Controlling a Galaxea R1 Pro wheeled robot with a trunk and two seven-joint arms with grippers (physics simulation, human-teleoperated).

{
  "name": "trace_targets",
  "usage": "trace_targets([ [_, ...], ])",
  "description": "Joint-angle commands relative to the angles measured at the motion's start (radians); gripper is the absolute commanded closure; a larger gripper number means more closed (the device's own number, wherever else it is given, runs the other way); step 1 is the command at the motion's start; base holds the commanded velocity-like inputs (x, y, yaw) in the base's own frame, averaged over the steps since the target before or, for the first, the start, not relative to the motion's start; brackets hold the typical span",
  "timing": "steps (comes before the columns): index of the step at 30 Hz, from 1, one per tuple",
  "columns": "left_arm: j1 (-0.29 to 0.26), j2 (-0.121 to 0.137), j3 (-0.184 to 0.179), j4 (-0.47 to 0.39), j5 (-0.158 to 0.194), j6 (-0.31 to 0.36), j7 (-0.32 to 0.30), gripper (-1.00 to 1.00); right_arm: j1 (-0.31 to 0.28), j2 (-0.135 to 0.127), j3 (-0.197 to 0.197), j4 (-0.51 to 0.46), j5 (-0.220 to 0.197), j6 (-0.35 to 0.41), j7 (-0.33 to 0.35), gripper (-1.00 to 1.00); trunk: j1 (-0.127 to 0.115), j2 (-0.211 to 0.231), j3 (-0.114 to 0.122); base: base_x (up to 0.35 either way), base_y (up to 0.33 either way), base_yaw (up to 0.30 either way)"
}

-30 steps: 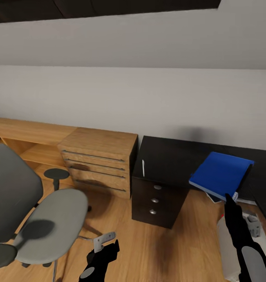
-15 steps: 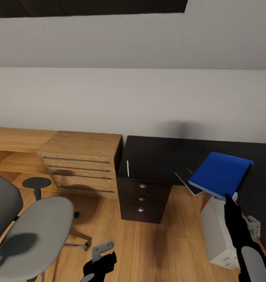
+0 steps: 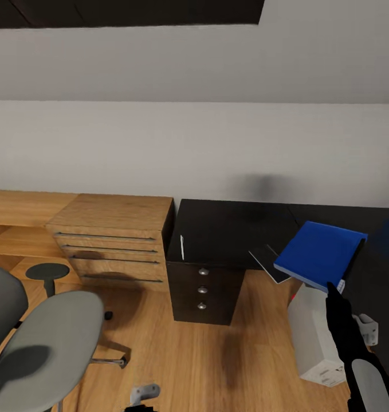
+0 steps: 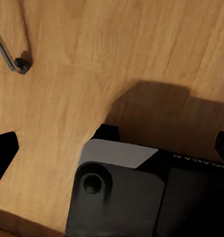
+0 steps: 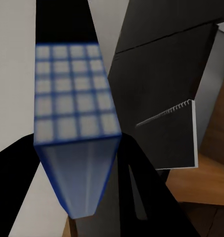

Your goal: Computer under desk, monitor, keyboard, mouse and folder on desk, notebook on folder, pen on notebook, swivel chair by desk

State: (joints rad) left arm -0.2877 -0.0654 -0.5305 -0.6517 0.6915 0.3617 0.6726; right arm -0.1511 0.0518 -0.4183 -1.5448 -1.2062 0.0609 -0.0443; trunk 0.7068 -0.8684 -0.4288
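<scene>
Folder (image 3: pixel 320 254) is the piece I'm working: bright blue, pinched by its near edge in my right gripper (image 3: pixel 335 286) and carried flat above the edge of the black desk (image 3: pixel 228 229). In the right wrist view the fingers (image 5: pixel 141 197) are closed on either side of the blue folder (image 5: pixel 74 128), so I read that claw as clenched on it. So the step in hand is carrying the folder to its spot on the desk.

My left gripper (image 3: pixel 142 395) sits low over the wooden floor (image 3: pixel 217 366) with nothing between its fingers; whether it is spread or shut I cannot tell from these views.

On the desk I can see the spiral-bound notebook (image 3: pixel 268 262), a thin slab hanging partly over the desk's front edge, just beside and under the folder's corner. The pen (image 3: pixel 181 247) is a pale stick lying near the desk's left end, above the black drawer unit (image 3: pixel 203 292). The white computer (image 3: pixel 314 337) tower stands on the floor under the folder. The swivel chair (image 3: pixel 45 337) is off to my left, well apart from the desk, beside the wooden drawer chest (image 3: pixel 114 240).

Next, I judge, I need to bring the folder further in over the desktop, clear of the notebook, lower it until it lies flat, then let go. Monitor, keyboard and mouse aren't visible from here, so I can't yet judge the exact spot.
</scene>
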Motion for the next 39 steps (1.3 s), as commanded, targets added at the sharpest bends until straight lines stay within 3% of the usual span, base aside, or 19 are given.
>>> trace_targets([
  [1, -0.002, 0.0, -0.006, 0.053, 0.004, -0.009, -0.011, -1.0, -0.001, 0.0, -0.002, -0.002, -0.007, 0.006, -0.003, 1.0, -0.004, 0.006, 0.002, 0.0, 0.0, 0.0],
  [4, -0.002, -0.001, -0.011, 0.128, 0.003, -0.07, -0.058, -1.0, -0.001, -0.001, -0.002, -0.002, -0.007, 0.007, -0.003, 1.0, -0.015, 0.027, 0.012, 0.0, 0.0, 0.0],
  [7, -0.002, 0.0, -0.041, 0.265, 0.001, -0.225, -0.199, -1.0, -0.001, 0.002, -0.002, -0.001, -0.008, 0.007, -0.002, 1.0, -0.027, 0.048, 0.021, 0.0, 0.0, 0.0],
  [10, -0.002, 0.001, -0.049, 0.293, -0.001, -0.277, -0.233, -1.0, -0.001, 0.002, -0.002, 0.0, -0.008, 0.004, -0.001, 1.0, -0.027, 0.048, 0.021, 0.0, 0.0, 0.0],
  [11, -0.002, 0.0, -0.051, 0.325, 0.001, -0.405, -0.241, -1.0, -0.001, 0.003, -0.002, 0.001, -0.009, 0.004, -0.002, 1.0, -0.027, 0.048, 0.021, 0.0, 0.0, 0.0],
  [14, -0.002, -0.001, -0.051, 0.343, 0.002, -0.439, -0.241, -1.0, -0.001, 0.003, -0.002, 0.002, -0.009, -0.001, -0.005, 1.0, -0.027, 0.048, 0.021, 0.0, 0.0, -0.082],
  [30, -0.002, -0.002, -0.051, 0.358, 0.003, -0.44, -0.242, -1.0, -0.001, 0.003, -0.004, 0.002, -0.008, -0.001, -0.005, 1.0, -0.027, 0.048, 0.021, 0.0, 0.0, -0.253],
  [39, -0.002, -0.002, -0.051, 0.359, 0.003, -0.44, -0.242, -1.0, -0.001, 0.002, -0.004, 0.002, -0.009, 0.005, -0.002, 1.0, -0.027, 0.048, 0.021, 0.0, 0.0, -0.044],
])
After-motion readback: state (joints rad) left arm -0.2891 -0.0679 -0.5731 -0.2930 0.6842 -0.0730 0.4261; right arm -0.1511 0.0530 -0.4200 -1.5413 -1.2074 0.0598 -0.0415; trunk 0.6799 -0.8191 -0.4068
